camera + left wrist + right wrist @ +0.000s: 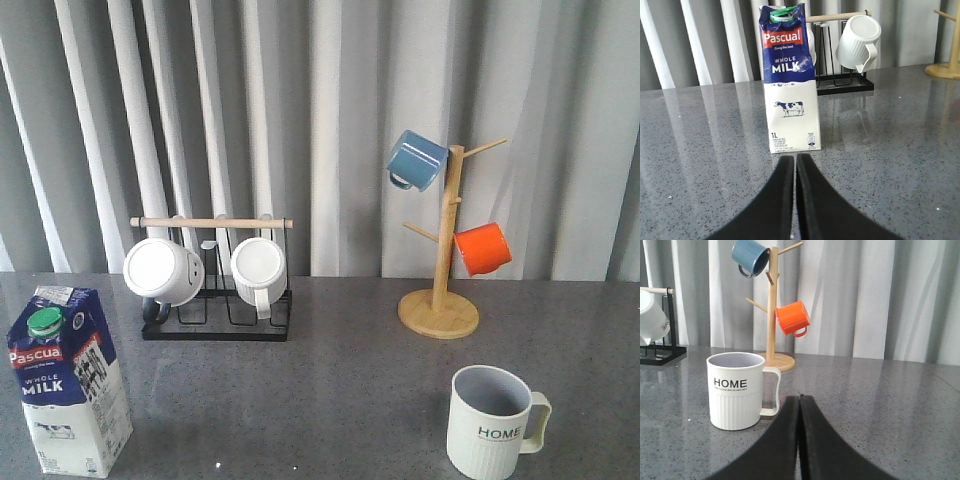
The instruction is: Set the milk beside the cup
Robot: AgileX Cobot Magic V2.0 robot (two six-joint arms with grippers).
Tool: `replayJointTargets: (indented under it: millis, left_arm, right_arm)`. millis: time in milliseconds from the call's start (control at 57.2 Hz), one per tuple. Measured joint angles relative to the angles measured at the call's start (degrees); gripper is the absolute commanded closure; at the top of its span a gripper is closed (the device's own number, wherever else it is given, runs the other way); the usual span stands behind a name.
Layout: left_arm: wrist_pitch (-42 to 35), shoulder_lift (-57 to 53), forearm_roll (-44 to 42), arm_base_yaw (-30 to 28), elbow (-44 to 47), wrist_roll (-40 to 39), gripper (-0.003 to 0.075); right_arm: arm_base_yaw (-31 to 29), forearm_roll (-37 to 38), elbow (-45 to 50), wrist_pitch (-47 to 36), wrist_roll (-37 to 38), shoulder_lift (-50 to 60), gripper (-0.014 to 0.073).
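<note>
So you've got the milk (68, 381) standing upright way over at the front-left corner of the table (330, 390), green cap on top, red Pascual label and WHOLE MILK lettering readable. The cup (493, 421), the ribbed cream one with HOME on it, sits upright near the front edge toward the right side, handle pointing to the right edge. The two are well apart, with bare grey tabletop between them.

Your left gripper (795, 165) is pinched fully together, fingers touching, holding nothing. It's low over the table just in front of the carton (790, 80), not touching it. Your right gripper (799, 405) is the same deal: fingers pressed closed, empty, held above the table, back in front of the mug (737, 390) and short of it, not in contact as far as you can see.

Toward the back edge on the left there's a black wire rack (216, 310) with a wooden bar and two white mugs (163, 271) hanging on it. Back right you've got the wooden mug tree (441, 260) with a blue mug (416, 160) up high and an orange mug (483, 248) lower down.
</note>
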State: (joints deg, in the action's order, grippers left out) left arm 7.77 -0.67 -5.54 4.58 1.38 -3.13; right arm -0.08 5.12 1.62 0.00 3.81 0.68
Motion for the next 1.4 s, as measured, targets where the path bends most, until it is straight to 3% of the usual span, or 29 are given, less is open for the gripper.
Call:
replayJointTargets:
  millis: [612, 735, 1049, 1172, 1277, 1347, 1399]
  left_arm:
    - [0.0, 0.0, 0.0, 0.0, 0.0, 0.0, 0.0726]
    - [-0.17, 0.0, 0.0, 0.0, 0.0, 0.0, 0.0726]
    - [-7.27, 0.0, 0.0, 0.0, 0.0, 0.0, 0.0726]
    - [-12.78, 0.0, -0.04, 0.0, 0.0, -0.14, 0.0726]
    - [-19.25, 0.0, 0.56, 0.0, -2.04, -0.26, 0.0726]
    - [-21.98, 1.31, 1.79, 0.0, -6.07, 0.53, 0.0726]
    - [-22.64, 4.79, 2.7, 0.0, -10.7, 2.38, 0.0726]
  right_arm:
    - [0.0, 0.0, 0.0, 0.0, 0.0, 0.0, 0.0601]
    - [0.0, 2.45, 0.0, 0.0, -2.76, 0.0, 0.0601]
    - [0.0, 6.85, 0.0, -0.7, -6.45, 0.0, 0.0601]
    - [0.0, 5.39, 0.0, -6.94, -2.02, 0.0, 0.0601]
    - [0.0, 1.09, -0.29, -20.75, 6.36, 0.0, 0.0601]
    - [0.0, -1.7, -3.76, -28.49, 7.26, -1.02, 0.0601]
    - [0.0, -4.58, -8.69, -29.24, 6.69, -3.87, 0.0601]
